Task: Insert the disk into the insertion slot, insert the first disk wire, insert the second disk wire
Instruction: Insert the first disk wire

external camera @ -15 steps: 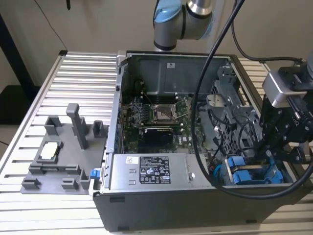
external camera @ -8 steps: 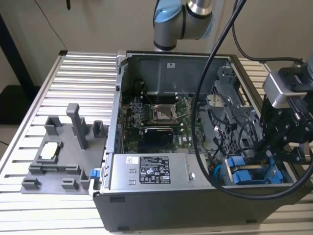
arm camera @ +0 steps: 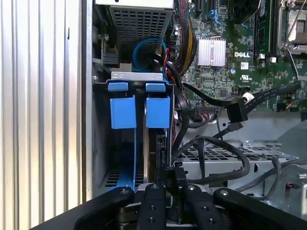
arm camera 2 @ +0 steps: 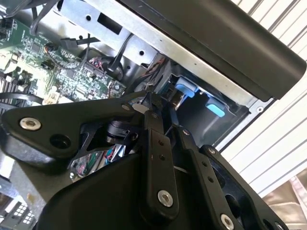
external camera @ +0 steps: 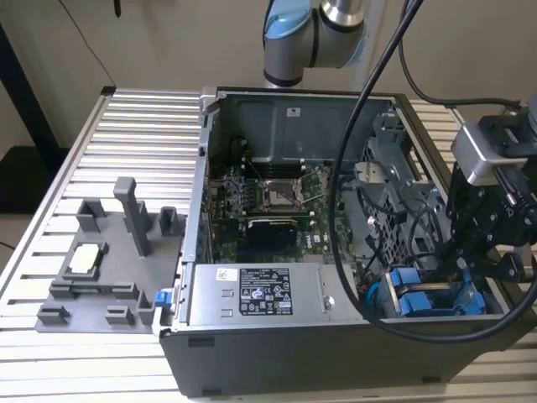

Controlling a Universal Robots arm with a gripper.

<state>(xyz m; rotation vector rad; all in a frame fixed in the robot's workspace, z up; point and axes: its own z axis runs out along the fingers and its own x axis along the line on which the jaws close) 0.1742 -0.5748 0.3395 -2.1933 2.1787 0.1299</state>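
Your gripper (arm camera: 171, 186) was closed, apparently pinching a black wire connector (arm camera: 173, 171). The disk (arm camera: 158, 112) sat in the insertion slot (arm camera: 136, 75), straight ahead, its long axis pointing back at the gripper.

Slatted table (external camera: 143, 117), computer case (external camera: 319, 357), grey fixture (external camera: 117, 270)

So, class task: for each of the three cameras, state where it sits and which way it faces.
Exterior view: off the arm, raised, looking down into the open computer case; the arm and tool show.
First wrist view: on the arm, looking over the tool at the blue carriers.
Second wrist view: on the arm, looking along the tool into the case corner.
All three share the blue carriers and motherboard.
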